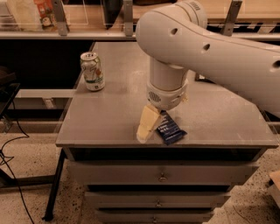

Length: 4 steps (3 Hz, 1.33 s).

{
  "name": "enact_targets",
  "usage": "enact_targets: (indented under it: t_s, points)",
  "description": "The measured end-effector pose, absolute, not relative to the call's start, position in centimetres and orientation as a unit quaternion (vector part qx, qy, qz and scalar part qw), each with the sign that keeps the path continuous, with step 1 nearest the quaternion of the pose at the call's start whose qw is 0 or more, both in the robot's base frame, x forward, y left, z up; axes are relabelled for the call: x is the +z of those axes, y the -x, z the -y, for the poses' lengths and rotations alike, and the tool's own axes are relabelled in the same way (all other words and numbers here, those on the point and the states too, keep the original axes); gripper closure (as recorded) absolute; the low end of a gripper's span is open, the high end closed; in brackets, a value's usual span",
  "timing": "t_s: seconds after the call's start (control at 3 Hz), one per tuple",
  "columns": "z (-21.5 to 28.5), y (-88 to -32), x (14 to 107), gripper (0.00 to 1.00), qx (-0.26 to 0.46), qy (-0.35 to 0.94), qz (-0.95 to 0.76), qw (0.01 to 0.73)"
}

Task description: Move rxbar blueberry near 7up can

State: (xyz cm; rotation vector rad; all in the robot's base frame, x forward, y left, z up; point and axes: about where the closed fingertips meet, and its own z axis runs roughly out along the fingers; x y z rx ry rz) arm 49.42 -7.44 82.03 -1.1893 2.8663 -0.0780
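The rxbar blueberry (pixel 170 130), a dark-blue wrapper with white text, is at the front edge of the grey table (pixel 109 118), right of centre. My gripper (pixel 151 130) hangs from the big white arm (pixel 210 48) right at the bar's left end, its cream tip touching or nearly touching the table. The arm's wrist hides the bar's far end. The 7up can (pixel 92 71) stands upright at the table's back left, well apart from the bar and the gripper.
The table top sits on a drawer cabinet (pixel 162 177) with small knobs. Behind it runs a shelf with rails and packages (pixel 43 11). Cables lie on the speckled floor (pixel 17 175) at the left.
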Motion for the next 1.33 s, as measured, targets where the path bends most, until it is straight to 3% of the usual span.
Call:
enact_targets:
  t_s: [0.33, 0.67, 1.33]
  points:
    - [7.4, -47.6, 83.3, 0.06, -0.010, 0.377, -0.926, 0.012]
    - [6.7, -44.4, 85.4, 0.28, -0.008, 0.374, -0.927, 0.008]
    - [7.3, -47.6, 82.9, 0.23, -0.019, 0.376, -0.926, 0.012]
